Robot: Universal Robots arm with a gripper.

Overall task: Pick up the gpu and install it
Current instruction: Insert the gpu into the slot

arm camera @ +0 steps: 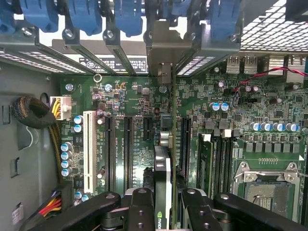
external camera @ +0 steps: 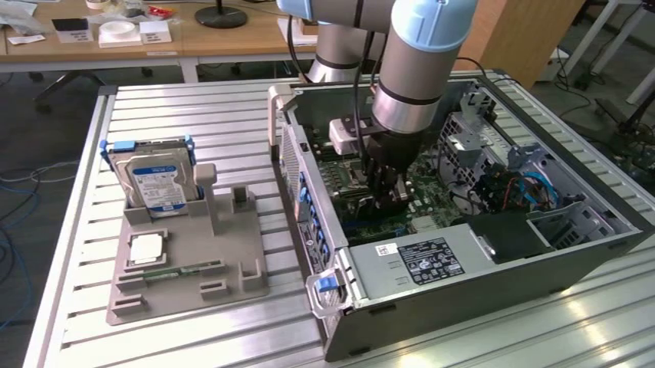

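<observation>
Install step in hand: gripper (arm camera: 163,211) clamped on gpu (arm camera: 166,159), card edge-on over motherboard (arm camera: 125,159), bracket at 12 o'clock by case rear slots; next likely needs straight press into slot.

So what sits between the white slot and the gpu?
Two long empty black slots and a short one, between the white slot and the gpu, in the wrist view.

The room is bright. Light shines hard off the metal table (external camera: 603,322) near the exterior view's right. Inside the computer case (external camera: 461,291) it is darker and shadowy. In the wrist view, the black fingers (arm camera: 139,211) look perhaps a little blurry.
</observation>
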